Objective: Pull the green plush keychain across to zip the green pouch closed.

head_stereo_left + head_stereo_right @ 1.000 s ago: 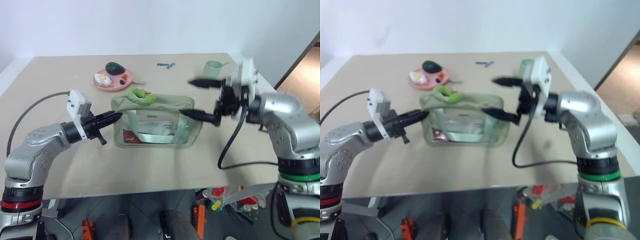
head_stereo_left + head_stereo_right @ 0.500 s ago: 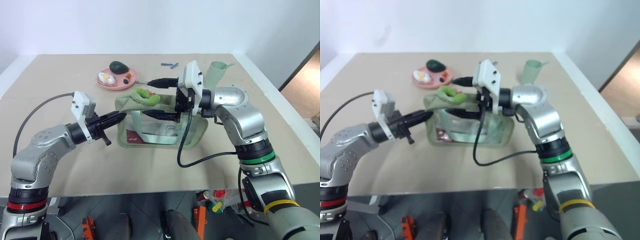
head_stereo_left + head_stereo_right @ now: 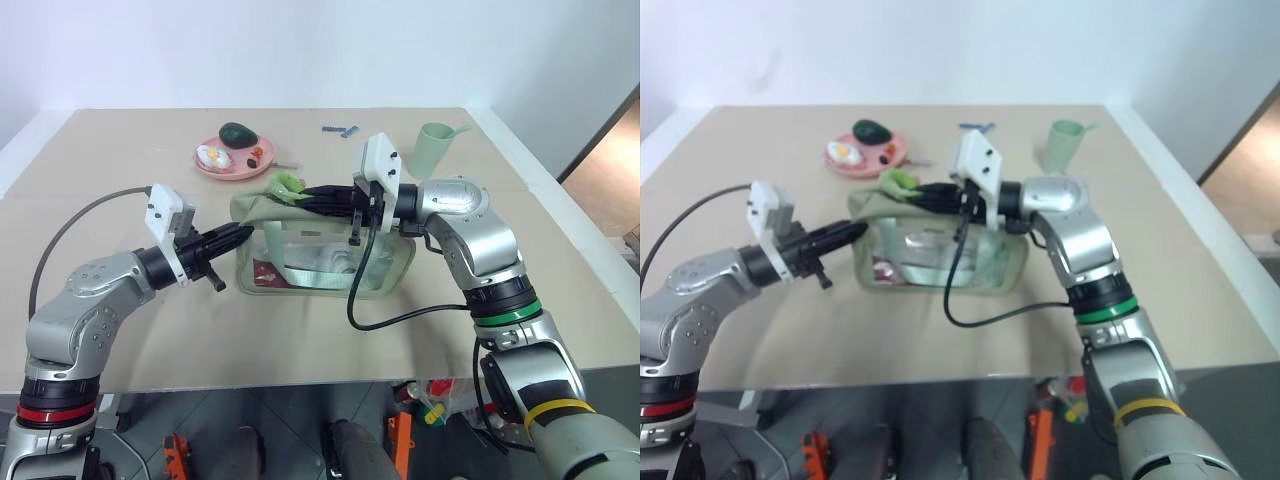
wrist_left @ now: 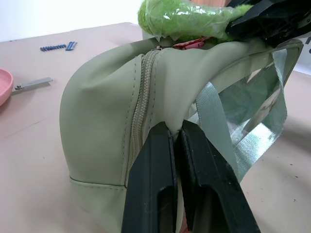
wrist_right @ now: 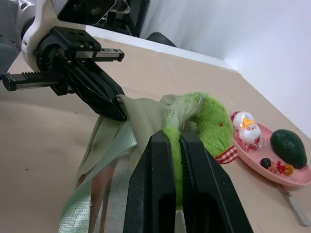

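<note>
The small, fuzzy lime-green plush keychain [image 5: 206,121], curved like a ring, wrapped in clear film and bearing a red-and-white checked tag, sits on top of the left end of the large boxy sage-green fabric pouch [image 3: 325,250], whose sides are clear plastic windows crossed by a woven green strap band. The right gripper [image 5: 175,141], wide open and off to the pouch's right a second ago, has crossed over the pouch top and now has its two black fingers pressed together on the plush. The left gripper [image 4: 175,133], in the same place as before, is clamped on a fold of the pouch's fabric end beside the zipper teeth. The pouch rests near the middle of the matte beige tabletop [image 3: 150,340]. Behind it lies a round pink plate [image 3: 215,168] carrying a dark green glossy avocado-like oval [image 3: 236,133] and small toy figures; a pale green smooth cup [image 3: 432,146] stands to the far right, and a small blue strip [image 3: 340,129] lies near the far edge
</note>
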Controlling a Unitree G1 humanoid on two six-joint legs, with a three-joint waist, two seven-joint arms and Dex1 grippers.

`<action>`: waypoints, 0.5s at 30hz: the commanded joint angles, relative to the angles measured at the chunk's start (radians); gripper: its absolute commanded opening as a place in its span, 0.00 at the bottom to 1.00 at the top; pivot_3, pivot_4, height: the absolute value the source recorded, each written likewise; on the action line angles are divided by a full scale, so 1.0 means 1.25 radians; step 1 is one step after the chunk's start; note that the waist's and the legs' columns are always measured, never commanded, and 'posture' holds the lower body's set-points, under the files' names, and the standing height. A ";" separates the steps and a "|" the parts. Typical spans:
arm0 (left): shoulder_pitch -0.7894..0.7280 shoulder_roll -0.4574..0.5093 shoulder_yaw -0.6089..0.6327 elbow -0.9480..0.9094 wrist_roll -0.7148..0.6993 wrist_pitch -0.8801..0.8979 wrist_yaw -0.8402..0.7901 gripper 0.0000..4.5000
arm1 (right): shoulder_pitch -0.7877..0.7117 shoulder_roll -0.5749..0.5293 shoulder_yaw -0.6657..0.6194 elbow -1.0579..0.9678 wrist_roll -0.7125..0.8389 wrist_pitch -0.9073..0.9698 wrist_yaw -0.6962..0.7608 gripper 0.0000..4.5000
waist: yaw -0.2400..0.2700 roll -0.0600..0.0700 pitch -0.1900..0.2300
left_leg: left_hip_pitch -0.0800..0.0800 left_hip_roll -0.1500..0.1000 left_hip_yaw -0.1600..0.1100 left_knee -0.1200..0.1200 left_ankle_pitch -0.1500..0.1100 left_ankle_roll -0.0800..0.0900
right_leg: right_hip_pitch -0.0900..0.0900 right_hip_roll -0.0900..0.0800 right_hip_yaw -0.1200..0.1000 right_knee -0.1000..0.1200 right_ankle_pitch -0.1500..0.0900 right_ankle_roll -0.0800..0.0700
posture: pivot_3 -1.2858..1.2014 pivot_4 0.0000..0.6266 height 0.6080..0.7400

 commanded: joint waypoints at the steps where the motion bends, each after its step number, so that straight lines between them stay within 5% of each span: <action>1: -0.027 -0.020 -0.016 -0.001 0.002 -0.006 0.013 0.00 | -0.018 -0.012 -0.064 -0.079 0.039 -0.026 0.002 0.01 | 0.002 0.000 0.000 | 0.000 0.000 0.000 0.000 0.000 0.000 | 0.000 0.000 0.000 0.000 0.000 0.000 | 0.52 0.24 1.00; 15: -0.041 -0.063 -0.037 0.000 0.037 -0.006 0.078 0.00 | 0.088 -0.274 -0.255 -0.104 -0.027 -0.098 -0.056 0.01 | 0.003 0.000 0.000 | 0.000 0.000 0.000 -0.001 0.000 0.000 | 0.000 0.000 0.001 0.000 0.000 0.000 | 0.52 0.24 1.00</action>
